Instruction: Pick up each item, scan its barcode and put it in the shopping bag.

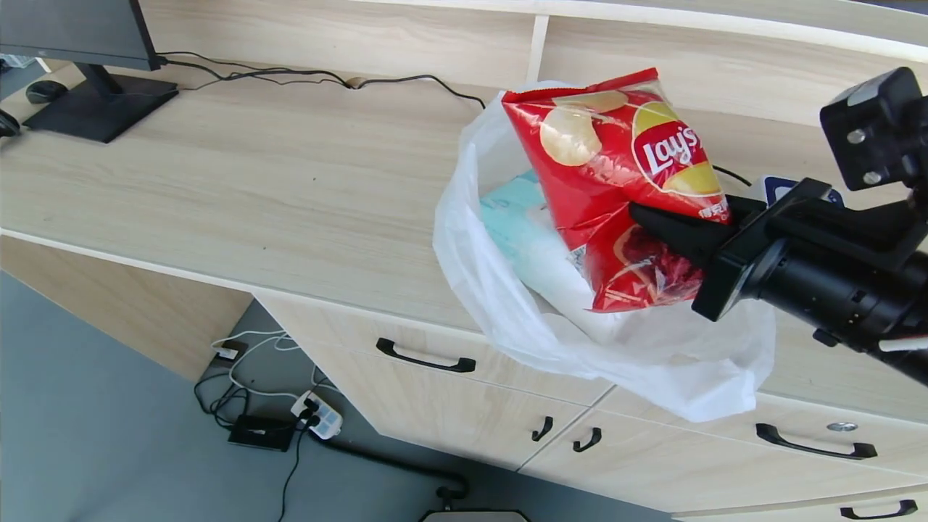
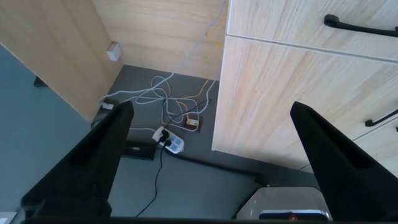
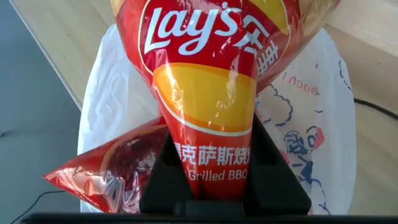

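Observation:
A red bag of chips (image 1: 612, 181) hangs above the open mouth of the white plastic shopping bag (image 1: 522, 319), which lies at the counter's front edge. My right gripper (image 1: 652, 225) is shut on the red bag of chips, pinching its lower middle (image 3: 208, 155). Inside the shopping bag (image 3: 311, 118) lies a pale blue and white pack (image 1: 518, 217). My left gripper (image 2: 211, 155) is open with nothing between its fingers, held low beside the cabinet and above the floor.
A monitor stand (image 1: 101, 101) and cables (image 1: 304, 76) sit at the counter's back left. Wide bare wooden counter (image 1: 254, 188) lies left of the shopping bag. Drawers with black handles (image 1: 424, 359) are below. A power strip and cords (image 2: 168, 140) lie on the floor.

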Motion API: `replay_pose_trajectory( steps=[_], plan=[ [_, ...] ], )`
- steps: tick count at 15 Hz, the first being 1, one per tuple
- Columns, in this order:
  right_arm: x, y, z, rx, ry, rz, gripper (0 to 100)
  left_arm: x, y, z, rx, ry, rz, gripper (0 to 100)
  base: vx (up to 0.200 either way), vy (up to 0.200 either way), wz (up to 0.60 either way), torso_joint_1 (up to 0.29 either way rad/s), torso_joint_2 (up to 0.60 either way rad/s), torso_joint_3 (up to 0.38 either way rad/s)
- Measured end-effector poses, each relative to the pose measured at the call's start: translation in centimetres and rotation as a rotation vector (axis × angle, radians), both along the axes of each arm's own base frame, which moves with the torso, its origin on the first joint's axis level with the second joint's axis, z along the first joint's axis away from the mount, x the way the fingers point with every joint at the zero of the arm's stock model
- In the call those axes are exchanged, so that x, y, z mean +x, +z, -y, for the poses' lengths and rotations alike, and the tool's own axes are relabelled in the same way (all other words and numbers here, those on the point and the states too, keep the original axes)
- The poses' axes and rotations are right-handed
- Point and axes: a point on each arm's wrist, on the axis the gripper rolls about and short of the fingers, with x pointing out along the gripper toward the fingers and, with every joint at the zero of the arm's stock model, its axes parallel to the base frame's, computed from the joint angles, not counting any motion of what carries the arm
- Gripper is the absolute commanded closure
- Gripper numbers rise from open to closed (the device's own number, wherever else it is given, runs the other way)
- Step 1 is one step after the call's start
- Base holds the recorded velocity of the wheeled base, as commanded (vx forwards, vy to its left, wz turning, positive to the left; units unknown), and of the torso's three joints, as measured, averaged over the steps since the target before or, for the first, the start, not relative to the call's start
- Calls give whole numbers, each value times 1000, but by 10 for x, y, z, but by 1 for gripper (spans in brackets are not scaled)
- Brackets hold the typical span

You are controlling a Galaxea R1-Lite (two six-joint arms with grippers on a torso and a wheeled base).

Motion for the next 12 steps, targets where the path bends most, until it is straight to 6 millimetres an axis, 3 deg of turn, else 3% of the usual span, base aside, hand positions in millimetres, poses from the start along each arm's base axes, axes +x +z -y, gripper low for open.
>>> replay_pose_trajectory(
  steps=[6,12],
  plan=[
    [17,-9,10,-16,-13,-29,100,0,0,0,-4,0,0,0,0,0,0,0,0,0],
    [34,3,-5,-12,43,-3,100,0,0,0,-4,0,0,0,0,0,0,0,0,0]
  ],
)
